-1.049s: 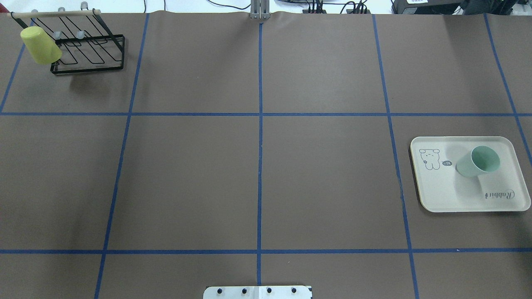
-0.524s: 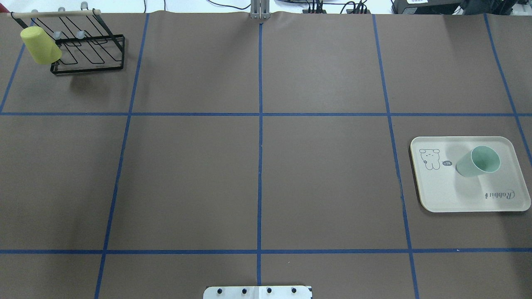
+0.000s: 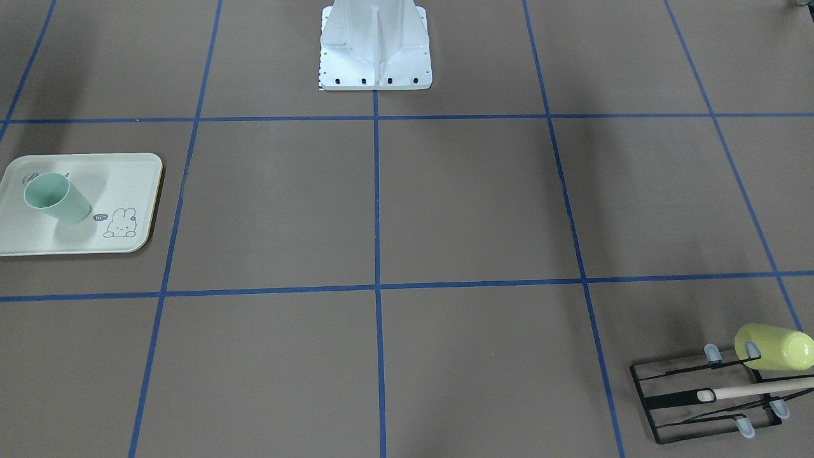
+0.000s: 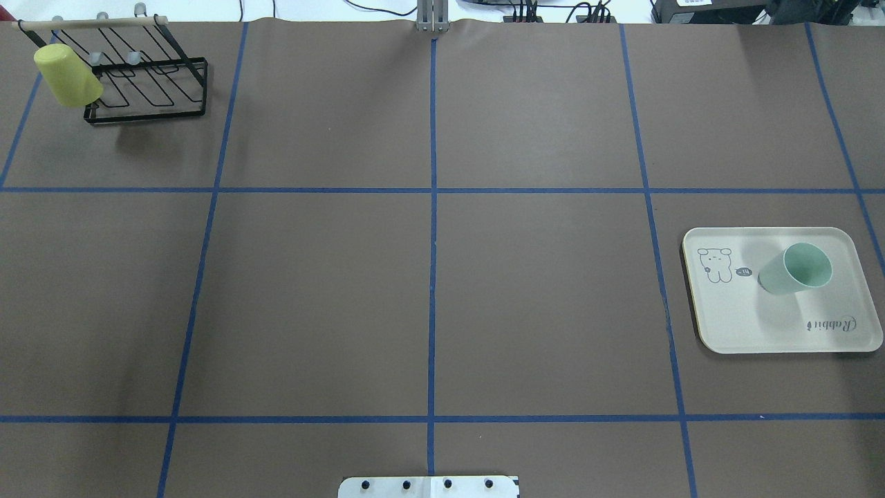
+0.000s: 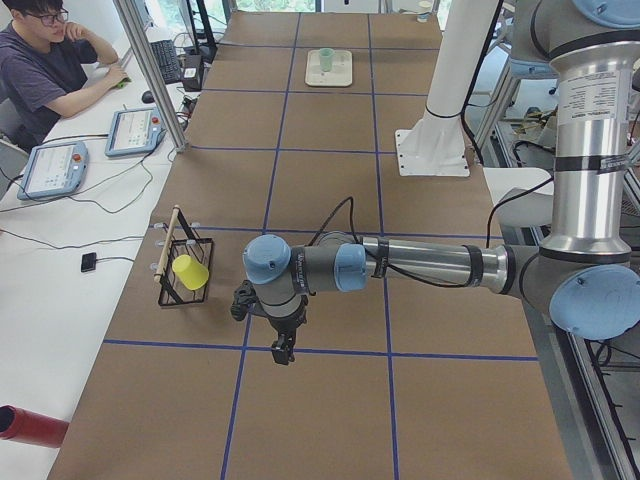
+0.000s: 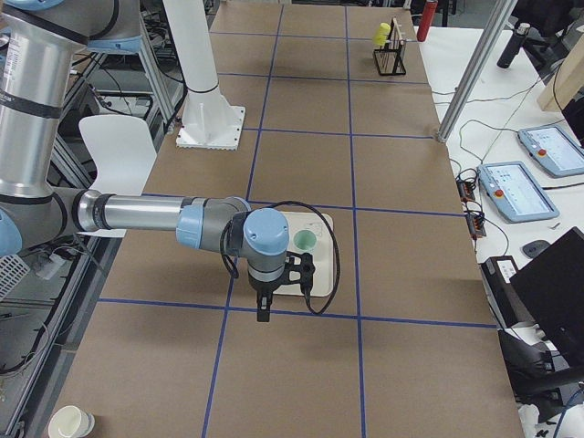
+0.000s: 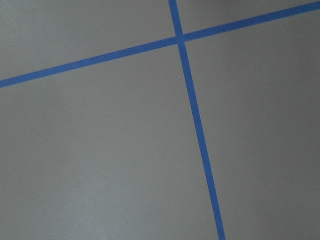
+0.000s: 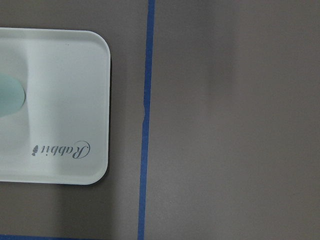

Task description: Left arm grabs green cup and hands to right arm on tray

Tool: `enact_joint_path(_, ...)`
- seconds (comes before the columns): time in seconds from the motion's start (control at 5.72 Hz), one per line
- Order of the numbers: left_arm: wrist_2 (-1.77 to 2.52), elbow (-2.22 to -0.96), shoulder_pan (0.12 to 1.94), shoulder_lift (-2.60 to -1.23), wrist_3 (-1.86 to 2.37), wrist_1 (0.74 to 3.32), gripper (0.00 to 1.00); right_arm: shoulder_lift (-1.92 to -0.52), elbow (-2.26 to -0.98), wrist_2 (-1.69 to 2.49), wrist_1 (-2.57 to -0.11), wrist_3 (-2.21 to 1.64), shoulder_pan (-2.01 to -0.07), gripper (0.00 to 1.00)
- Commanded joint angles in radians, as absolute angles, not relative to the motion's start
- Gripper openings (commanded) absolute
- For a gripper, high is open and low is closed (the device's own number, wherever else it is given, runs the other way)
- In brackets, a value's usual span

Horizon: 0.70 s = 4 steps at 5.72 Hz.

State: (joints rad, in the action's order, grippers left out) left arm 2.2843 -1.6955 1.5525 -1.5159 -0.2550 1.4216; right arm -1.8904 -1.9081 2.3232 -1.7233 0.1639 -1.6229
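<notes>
The pale mint green cup (image 4: 795, 270) stands open end up on the cream rabbit tray (image 4: 733, 325) at the table's right side; both also show in the front view, cup (image 3: 57, 197) on tray (image 3: 127, 172). In the right wrist view the tray (image 8: 65, 75) fills the left and the cup's edge (image 8: 7, 97) just shows. The left gripper (image 5: 283, 352) shows only in the left side view, pointing down over bare table near the rack. The right gripper (image 6: 264, 313) shows only in the right side view, just in front of the tray (image 6: 319, 222). I cannot tell whether either is open.
A black wire rack (image 4: 152, 83) stands at the far left corner with a yellow-green cup (image 4: 67, 76) hung on it. The white robot base (image 3: 375, 51) is at the near middle edge. Blue tape lines cross the brown table. An operator (image 5: 45, 60) sits beside the table.
</notes>
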Motion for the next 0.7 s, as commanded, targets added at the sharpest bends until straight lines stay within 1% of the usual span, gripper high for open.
enact_joint_path(0.0,2.275,-1.756,1.563,-1.513,-0.248,1.417,1.00,-1.888,-1.907,2.324,-1.723,0.163,-1.623,1.00)
enact_joint_path(0.17,2.273,-1.741,1.560,-1.505,-0.250,1.416,1.00,-1.887,-1.907,2.325,-1.723,0.163,-1.623,1.00)
enact_joint_path(0.52,2.275,-1.763,1.559,-1.483,-0.253,1.419,1.00,-1.887,-1.907,2.325,-1.723,0.161,-1.623,1.00)
